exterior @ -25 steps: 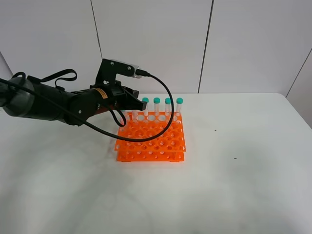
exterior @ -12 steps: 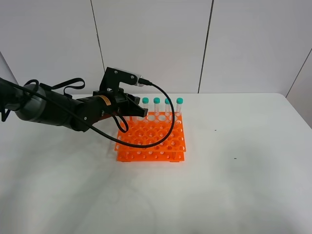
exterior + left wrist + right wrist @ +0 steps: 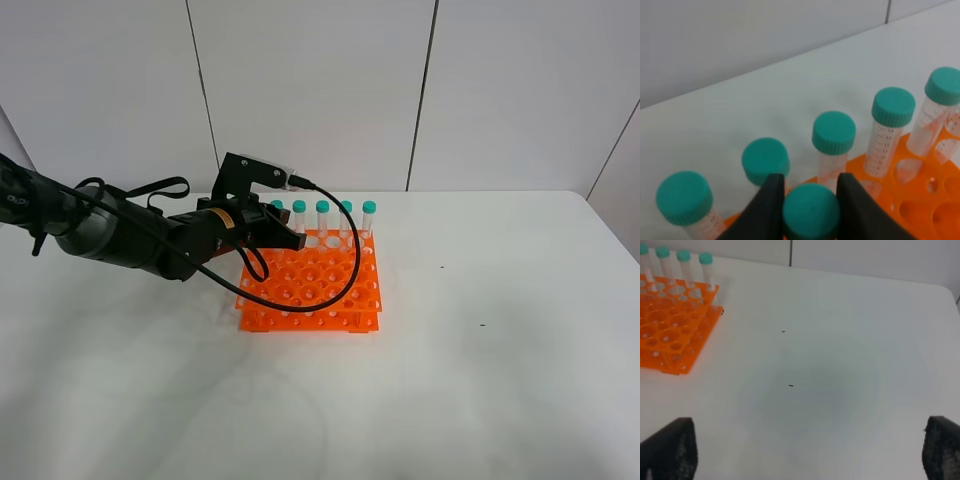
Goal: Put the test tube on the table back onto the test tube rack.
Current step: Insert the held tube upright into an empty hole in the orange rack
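My left gripper (image 3: 284, 238) hangs over the back left part of the orange test tube rack (image 3: 315, 290). In the left wrist view its two black fingers (image 3: 769, 207) stand on either side of the teal cap of a test tube (image 3: 811, 214), and the gripper (image 3: 810, 182) is shut on it. In the exterior view the gripper hides this tube. Behind it, several other teal-capped tubes (image 3: 834, 132) stand upright in the rack's back row (image 3: 322, 208). My right gripper (image 3: 805, 460) is open and empty over the white table (image 3: 830, 365), away from the rack (image 3: 670, 335).
The white table (image 3: 480, 380) stretches to the right and front of the rack. A black cable (image 3: 345, 250) from the left wrist loops over the rack. A grey panel wall stands behind the table.
My left arm has come lower and slightly right over the rack's back left corner. A fifth cap at the left of the back row has come into view.
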### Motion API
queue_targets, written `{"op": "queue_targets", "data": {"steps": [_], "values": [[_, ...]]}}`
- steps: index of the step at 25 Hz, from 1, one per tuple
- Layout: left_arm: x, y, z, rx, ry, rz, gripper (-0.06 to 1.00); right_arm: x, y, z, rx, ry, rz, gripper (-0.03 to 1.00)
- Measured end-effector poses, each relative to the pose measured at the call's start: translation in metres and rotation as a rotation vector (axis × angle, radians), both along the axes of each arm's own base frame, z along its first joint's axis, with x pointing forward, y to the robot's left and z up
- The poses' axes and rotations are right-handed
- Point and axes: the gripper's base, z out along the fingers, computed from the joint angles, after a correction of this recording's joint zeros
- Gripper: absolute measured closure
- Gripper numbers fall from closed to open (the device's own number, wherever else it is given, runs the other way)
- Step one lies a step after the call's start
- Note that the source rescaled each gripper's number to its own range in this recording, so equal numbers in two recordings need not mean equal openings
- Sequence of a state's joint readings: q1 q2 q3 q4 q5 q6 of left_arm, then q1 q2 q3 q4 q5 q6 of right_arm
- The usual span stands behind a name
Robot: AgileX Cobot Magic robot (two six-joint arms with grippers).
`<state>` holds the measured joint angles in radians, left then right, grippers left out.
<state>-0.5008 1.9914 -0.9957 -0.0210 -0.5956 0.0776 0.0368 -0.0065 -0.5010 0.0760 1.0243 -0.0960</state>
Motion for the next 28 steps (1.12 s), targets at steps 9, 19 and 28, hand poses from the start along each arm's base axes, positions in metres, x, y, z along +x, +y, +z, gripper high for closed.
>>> {"op": "queue_targets", "data": {"steps": [9, 19, 28], "values": [[0.0, 0.0, 0.0, -0.001, 0.002, 0.001, 0.94, 0.0, 0.0, 0.0, 0.0, 0.0, 0.0, -0.03], [0.002, -0.001, -0.013, -0.003, 0.016, 0.008, 0.94, 0.0, 0.0, 0.0, 0.0, 0.0, 0.0, -0.03], [0.002, -0.001, -0.013, -0.006, 0.017, 0.01, 0.83, 0.0, 0.0, 0.0, 0.0, 0.0, 0.0, -0.03]]}}
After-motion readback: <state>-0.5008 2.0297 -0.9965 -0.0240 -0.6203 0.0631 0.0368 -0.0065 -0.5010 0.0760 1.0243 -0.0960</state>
